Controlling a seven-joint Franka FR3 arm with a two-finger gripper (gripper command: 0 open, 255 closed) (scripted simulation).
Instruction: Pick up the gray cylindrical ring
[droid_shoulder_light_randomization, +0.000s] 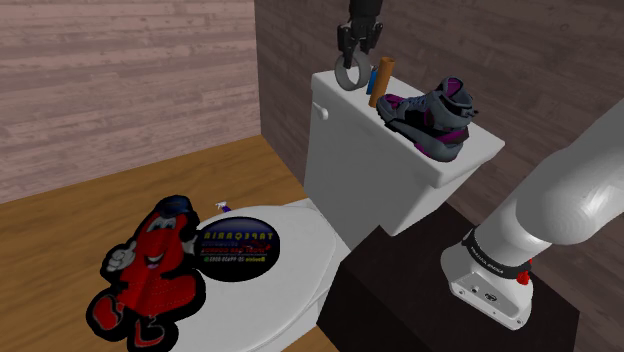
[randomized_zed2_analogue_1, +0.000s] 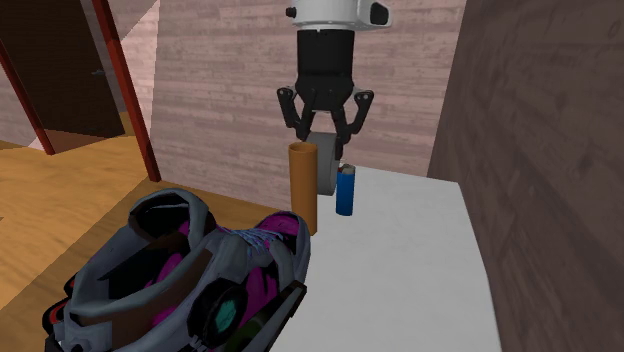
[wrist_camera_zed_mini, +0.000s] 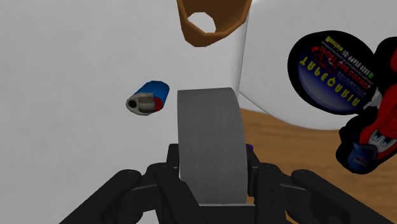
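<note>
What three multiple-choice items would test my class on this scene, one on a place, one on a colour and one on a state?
1. Where does the sneaker lie?
A. on the toilet tank lid
B. on the wooden floor
C. on the toilet seat lid

2. What colour is the upright tube beside the gray ring?
A. green
B. white
C. orange-brown

3. What is the state of the gripper?
A. open, above the ring
B. shut on the gray ring
C. shut on nothing

Answers:
1 A, since the shoulder view shows the sneaker resting on the white tank lid.
2 C, since the tube is orange-brown in all three views.
3 B, since the wrist view shows both black fingers clasping the ring between them.
</note>
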